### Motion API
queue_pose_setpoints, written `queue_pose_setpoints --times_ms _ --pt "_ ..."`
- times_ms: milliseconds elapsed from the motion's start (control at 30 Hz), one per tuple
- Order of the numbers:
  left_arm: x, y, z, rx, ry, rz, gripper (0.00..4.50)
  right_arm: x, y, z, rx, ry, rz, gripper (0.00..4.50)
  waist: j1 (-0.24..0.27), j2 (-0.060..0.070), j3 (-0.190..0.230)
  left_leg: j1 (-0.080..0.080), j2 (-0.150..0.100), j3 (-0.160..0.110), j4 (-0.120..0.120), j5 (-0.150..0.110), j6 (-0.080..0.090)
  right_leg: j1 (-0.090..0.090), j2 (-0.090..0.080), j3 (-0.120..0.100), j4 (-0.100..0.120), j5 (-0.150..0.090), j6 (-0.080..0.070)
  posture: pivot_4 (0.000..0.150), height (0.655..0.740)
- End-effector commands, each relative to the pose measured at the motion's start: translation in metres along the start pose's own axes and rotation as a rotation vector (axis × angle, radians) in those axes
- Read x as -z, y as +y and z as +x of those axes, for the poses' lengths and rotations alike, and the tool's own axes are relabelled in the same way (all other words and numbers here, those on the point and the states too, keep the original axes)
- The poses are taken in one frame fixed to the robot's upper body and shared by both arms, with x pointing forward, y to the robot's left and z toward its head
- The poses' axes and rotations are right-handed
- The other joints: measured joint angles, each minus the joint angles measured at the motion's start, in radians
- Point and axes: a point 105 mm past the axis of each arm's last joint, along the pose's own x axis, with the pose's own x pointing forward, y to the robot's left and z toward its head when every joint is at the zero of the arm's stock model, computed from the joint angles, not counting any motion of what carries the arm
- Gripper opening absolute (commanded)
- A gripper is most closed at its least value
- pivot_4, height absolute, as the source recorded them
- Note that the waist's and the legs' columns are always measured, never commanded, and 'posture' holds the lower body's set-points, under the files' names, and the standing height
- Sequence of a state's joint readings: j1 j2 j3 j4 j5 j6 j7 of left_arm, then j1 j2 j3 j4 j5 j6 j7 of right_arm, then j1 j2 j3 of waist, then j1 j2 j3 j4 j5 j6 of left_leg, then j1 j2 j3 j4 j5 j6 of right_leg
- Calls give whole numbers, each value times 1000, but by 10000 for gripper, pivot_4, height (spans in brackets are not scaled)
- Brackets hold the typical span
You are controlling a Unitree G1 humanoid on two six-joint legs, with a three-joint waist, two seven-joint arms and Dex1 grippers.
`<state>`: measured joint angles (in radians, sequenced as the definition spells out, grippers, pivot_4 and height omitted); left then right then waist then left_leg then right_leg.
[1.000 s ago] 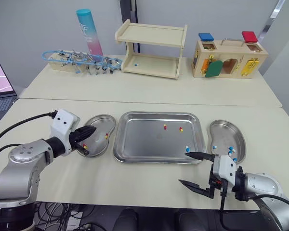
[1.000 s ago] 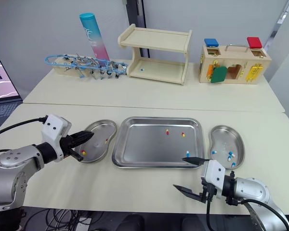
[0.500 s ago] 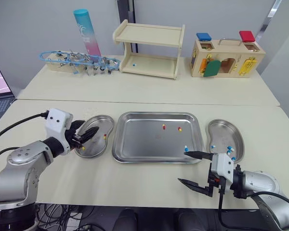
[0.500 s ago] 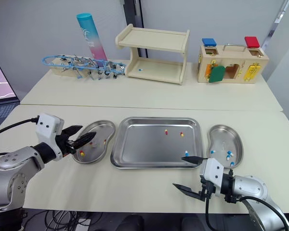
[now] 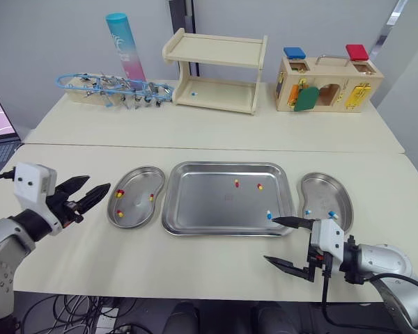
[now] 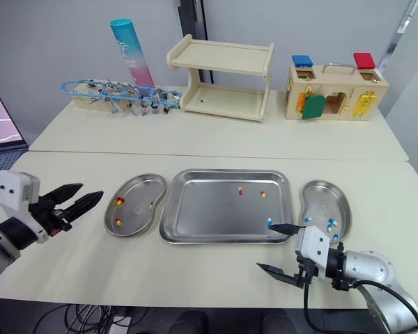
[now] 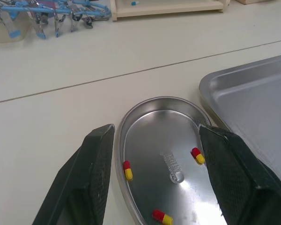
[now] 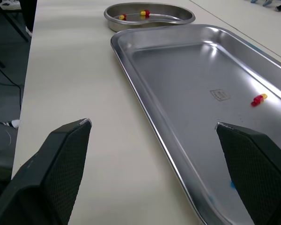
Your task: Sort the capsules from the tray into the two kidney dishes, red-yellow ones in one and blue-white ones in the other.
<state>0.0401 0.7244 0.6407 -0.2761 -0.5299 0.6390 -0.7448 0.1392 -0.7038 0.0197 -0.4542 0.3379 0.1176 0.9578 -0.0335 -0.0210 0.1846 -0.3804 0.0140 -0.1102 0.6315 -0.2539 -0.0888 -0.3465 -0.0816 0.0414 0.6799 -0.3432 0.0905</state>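
In the left eye view, three red-yellow capsules lay in the left steel kidney dish and at least two blue-white capsules in the right steel kidney dish. Two red-yellow ones and one lone blue-white capsule were left in the rectangular steel tray, so I judged the sort over half done. The left gripper hung spread and empty beside its dish. The right gripper, also spread, sat at the tray's near corner, the lone capsule just beyond it.

In the left wrist view, the dish lay beyond the parted black fingers, untouched.

In the right wrist view, the tray ran ahead between wide-apart fingers.

Bright even light; soft shadows; glare on tray.
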Motion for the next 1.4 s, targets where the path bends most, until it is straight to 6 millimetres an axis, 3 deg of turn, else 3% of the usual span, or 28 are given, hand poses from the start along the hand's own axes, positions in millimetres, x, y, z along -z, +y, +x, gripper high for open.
queue_pose_setpoints --times_ms 33,167,300,400,500,700,1400 --pt "-8 24 -19 -96 -41 35 29405 -6 -9 -10 29 -10 -24 45000 0 0 0 0 0 0 0 0 0 0 0 0 0 0 0 1500 7400" --pt "12 47 -41 -224 -17 23 29405 0 -21 -31 86 47 -22 45000 2 0 0 0 0 0 0 0 0 0 0 0 0 0 0 1500 7400" --pt "47 64 -74 -332 55 2 29405 11 -52 -74 188 168 -54 45000 0 0 0 0 0 2 -1 0 0 0 -1 1 -1 0 0 1500 7400" --pt "65 64 -87 -355 98 -6 34906 18 -74 -103 242 238 -58 45000 1 -1 0 0 0 2 -1 0 0 0 -1 1 -1 0 0 1500 7400" --pt "82 59 -97 -350 142 -19 44334 26 -91 -129 274 311 -60 45000 2 -2 -1 0 0 2 -1 0 0 0 -1 0 -1 0 0 1500 7400" --pt "91 56 -106 -362 158 -24 44741 39 -96 -162 266 432 -18 45000 3 -2 -1 0 0 2 -1 0 0 1 -1 0 -1 0 0 1500 7400" --pt "81 58 -102 -340 157 -15 44741 34 -87 -155 276 434 -37 45000 0 -1 -1 0 0 3 -1 0 0 1 -1 0 -1 0 0 1500 7400"
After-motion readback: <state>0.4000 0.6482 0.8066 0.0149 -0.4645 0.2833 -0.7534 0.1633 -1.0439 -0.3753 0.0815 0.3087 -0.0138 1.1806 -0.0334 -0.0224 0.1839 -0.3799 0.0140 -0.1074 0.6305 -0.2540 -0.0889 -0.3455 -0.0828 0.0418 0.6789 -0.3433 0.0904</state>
